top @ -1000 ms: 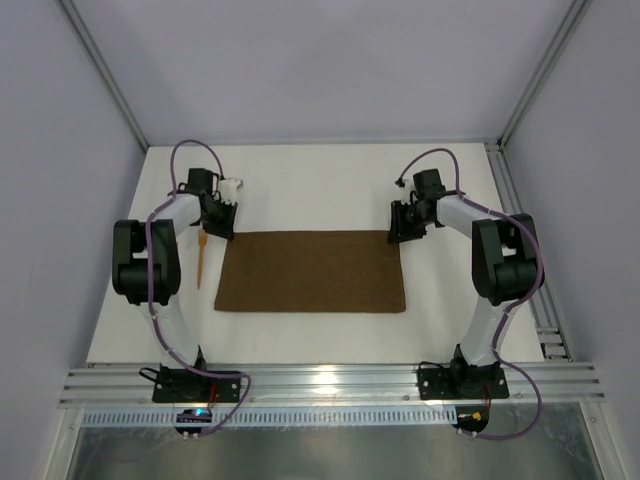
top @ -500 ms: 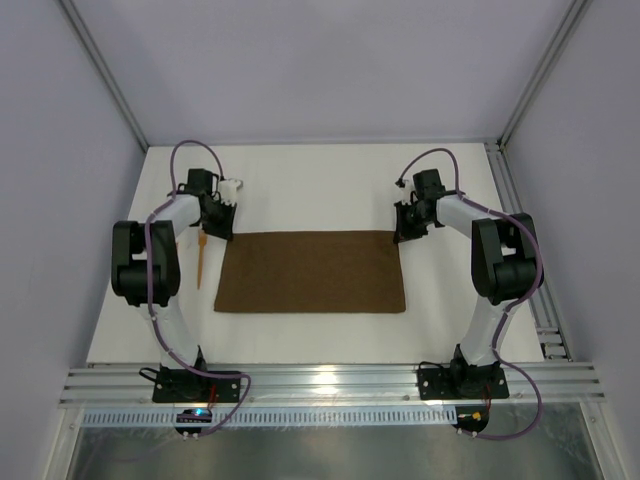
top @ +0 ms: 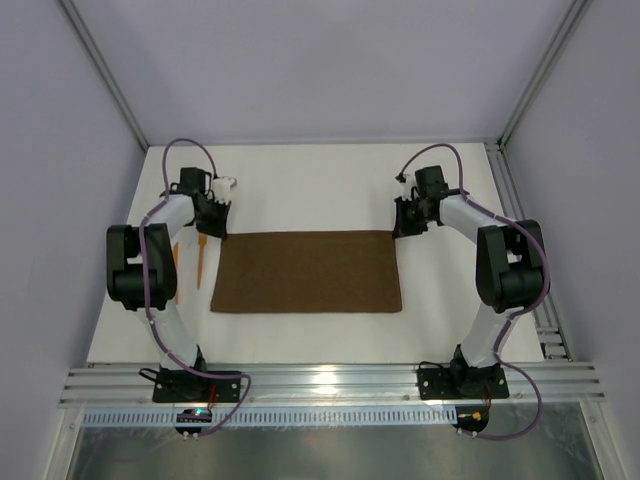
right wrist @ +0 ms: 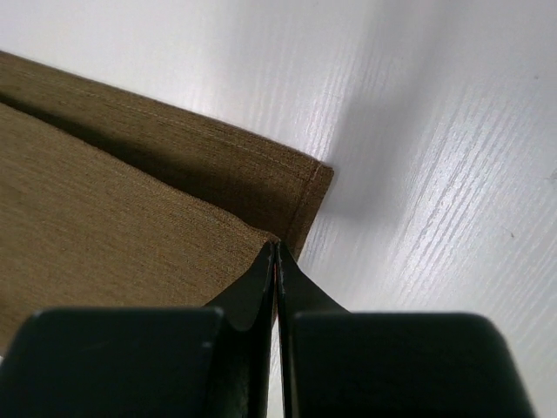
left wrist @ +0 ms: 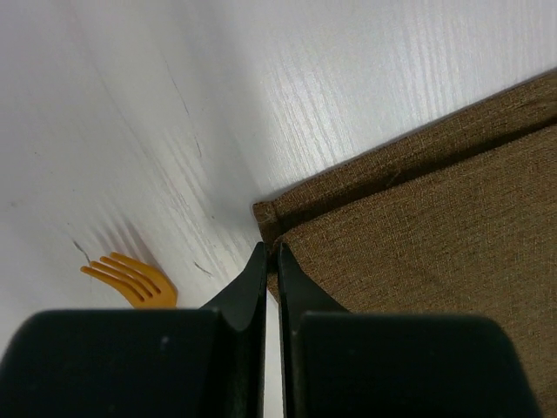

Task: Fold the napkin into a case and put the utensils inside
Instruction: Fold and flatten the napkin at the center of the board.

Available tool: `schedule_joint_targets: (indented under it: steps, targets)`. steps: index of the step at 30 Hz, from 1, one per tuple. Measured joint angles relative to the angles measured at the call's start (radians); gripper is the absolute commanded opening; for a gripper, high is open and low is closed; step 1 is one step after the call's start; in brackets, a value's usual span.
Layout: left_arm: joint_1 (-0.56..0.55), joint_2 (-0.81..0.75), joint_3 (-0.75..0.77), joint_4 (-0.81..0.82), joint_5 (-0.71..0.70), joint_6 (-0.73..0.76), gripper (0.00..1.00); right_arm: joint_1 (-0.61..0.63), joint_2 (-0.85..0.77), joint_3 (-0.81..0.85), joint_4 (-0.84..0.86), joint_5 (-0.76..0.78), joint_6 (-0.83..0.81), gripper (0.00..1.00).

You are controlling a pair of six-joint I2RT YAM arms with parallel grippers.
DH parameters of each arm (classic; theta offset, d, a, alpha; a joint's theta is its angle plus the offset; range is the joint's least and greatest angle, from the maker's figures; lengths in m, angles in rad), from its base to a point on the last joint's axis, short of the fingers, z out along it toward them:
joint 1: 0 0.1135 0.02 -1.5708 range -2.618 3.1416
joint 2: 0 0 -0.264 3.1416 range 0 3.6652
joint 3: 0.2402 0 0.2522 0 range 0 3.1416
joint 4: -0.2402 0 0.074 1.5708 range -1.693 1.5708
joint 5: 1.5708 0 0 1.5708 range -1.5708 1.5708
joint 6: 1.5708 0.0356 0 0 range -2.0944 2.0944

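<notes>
White table [top: 300, 190] inside a booth of pale lilac walls [top: 60, 200], with the two arms reaching away from their bases toward the far half of the surface. On it the napkin [top: 305, 272] lies flat as a dark brown oblong, longer side to side, roughly midway between the arms. The wrist views show it doubled over: an upper layer rests on a lower one, whose hemmed far edge sticks out as a narrow strip beyond the upper layer. The left gripper [top: 214, 230] sits at the napkin's far left corner; seen from its own camera, its jaws are pressed together with only a hairline slit between them, nipping the very corner of the upper layer. The right gripper [top: 399, 231] is at the far right corner, jaws likewise closed tight, their tips meeting on the corner of the upper layer, just short of the hemmed strip below. Both grippers are low, at the cloth. Left of the napkin, apart from it on the bare table, lies the fork [top: 201, 262], thin and orange-tan, lengthwise front to back; its tines show in the left wrist view just beside that gripper's fingers. The other utensil [top: 177, 270] lies further left, near the fork and partly hidden by the left arm
</notes>
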Motion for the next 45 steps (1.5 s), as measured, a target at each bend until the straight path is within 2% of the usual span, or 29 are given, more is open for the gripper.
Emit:
schedule_joint_targets:
  steps: [5, 22, 30, 38, 45]
  targets:
    - [0.0, -0.03, 0.0, -0.004, 0.0, 0.0, 0.0, 0.002, -0.042, 0.0, 0.01, -0.008, 0.0, 0.03]
    - [-0.001, -0.085, 0.008, 0.005, 0.025, -0.027, 0.0, -0.049, -0.002, 0.016, 0.043, -0.043, 0.056, 0.03]
    - [0.0, -0.023, 0.04, 0.029, 0.023, -0.056, 0.0, -0.05, 0.056, 0.041, 0.052, -0.044, 0.071, 0.03]
    - [-0.001, 0.123, 0.135, 0.037, -0.015, -0.084, 0.0, -0.05, 0.177, 0.143, 0.051, -0.026, 0.094, 0.03]
    - [-0.007, 0.132, 0.143, 0.039, -0.031, -0.087, 0.0, -0.049, 0.211, 0.205, 0.017, -0.008, 0.108, 0.03]
